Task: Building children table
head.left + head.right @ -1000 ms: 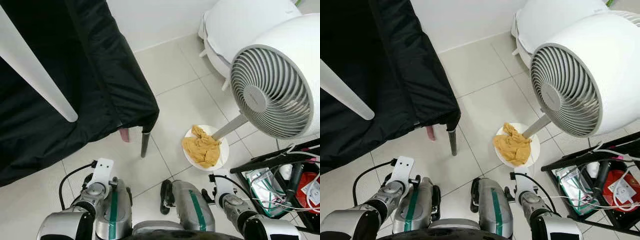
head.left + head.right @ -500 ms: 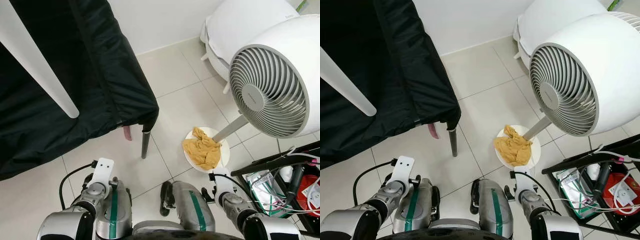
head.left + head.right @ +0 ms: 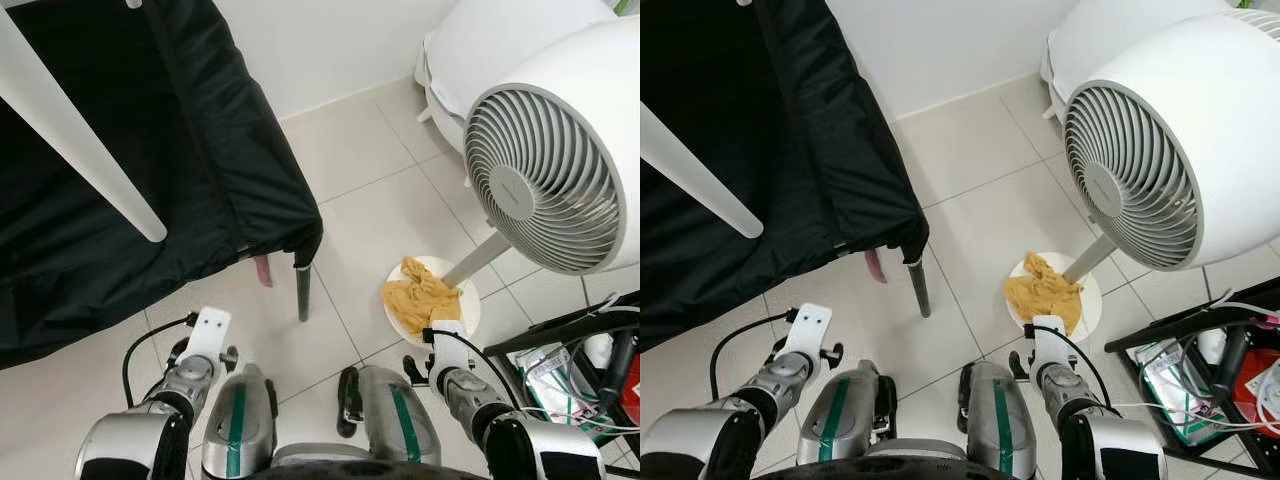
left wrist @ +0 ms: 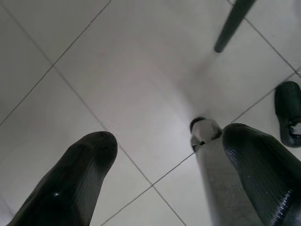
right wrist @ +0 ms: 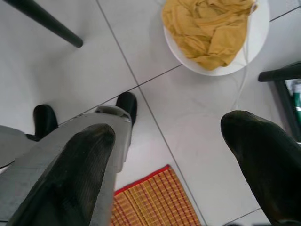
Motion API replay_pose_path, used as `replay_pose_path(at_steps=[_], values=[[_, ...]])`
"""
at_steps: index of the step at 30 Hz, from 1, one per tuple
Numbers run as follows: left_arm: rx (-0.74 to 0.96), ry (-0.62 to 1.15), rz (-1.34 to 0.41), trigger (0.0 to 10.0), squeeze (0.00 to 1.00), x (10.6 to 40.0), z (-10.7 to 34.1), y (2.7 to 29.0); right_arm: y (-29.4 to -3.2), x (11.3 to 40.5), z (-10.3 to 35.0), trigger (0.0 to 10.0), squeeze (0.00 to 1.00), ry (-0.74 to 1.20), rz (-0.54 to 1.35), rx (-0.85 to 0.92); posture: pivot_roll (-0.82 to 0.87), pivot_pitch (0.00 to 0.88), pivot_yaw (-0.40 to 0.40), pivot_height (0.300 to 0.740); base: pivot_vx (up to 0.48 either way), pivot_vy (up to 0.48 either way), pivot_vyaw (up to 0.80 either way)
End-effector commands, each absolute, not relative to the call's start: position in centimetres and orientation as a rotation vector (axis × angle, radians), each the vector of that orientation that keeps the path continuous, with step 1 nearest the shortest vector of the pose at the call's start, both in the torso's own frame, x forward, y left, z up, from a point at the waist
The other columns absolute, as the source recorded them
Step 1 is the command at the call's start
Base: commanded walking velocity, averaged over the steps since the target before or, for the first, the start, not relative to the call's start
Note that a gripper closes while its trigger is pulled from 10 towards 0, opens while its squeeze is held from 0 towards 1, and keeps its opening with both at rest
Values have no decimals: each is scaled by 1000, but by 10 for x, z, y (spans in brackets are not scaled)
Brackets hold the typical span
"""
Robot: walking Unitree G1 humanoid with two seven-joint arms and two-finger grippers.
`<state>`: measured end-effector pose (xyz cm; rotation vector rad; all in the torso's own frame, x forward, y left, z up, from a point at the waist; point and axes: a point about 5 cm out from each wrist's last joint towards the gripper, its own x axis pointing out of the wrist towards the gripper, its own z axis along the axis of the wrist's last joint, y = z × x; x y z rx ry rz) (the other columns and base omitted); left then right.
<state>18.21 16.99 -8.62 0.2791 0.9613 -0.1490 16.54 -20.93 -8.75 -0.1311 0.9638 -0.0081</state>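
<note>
White table leg (image 3: 80,140) stands ahead of and above my left gripper (image 4: 164,155), probably the nearer one; both it and my right gripper (image 5: 174,155) hang wide, empty.

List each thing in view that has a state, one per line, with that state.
Left gripper: open, empty, hanging over the floor.
Right gripper: open, empty, hanging over the floor.
Fan: upright on its white base.
Yellow cloth: crumpled on the base.
Black cover: draped over a frame.
White leg: upright, standing on the cover.
</note>
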Motion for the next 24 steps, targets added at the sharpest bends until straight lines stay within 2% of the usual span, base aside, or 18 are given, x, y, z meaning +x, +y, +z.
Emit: replay_pose_path(at_steps=[1, 3, 13, 24], values=[[281, 981, -171, 10000, 0, 178, -88, 169, -208, 161, -89, 10000, 0, 976, 6, -138, 2, 0, -1, 740, 0, 0, 0], [281, 961, -191, 10000, 0, 182, -87, 165, -207, 162, -89, 10000, 0, 962, 53, -170, 20, 0, -23, 740, 0, 0, 0], [280, 941, -224, 10000, 0, 181, -87, 158, -203, 172, -84, 10000, 0, 919, 110, -182, 36, 0, -29, 740, 0, 0, 0], [279, 957, -183, 10000, 0, 176, -88, 169, -203, 173, -84, 10000, 0, 913, 109, -179, 46, 0, -24, 740, 0, 0, 0]])
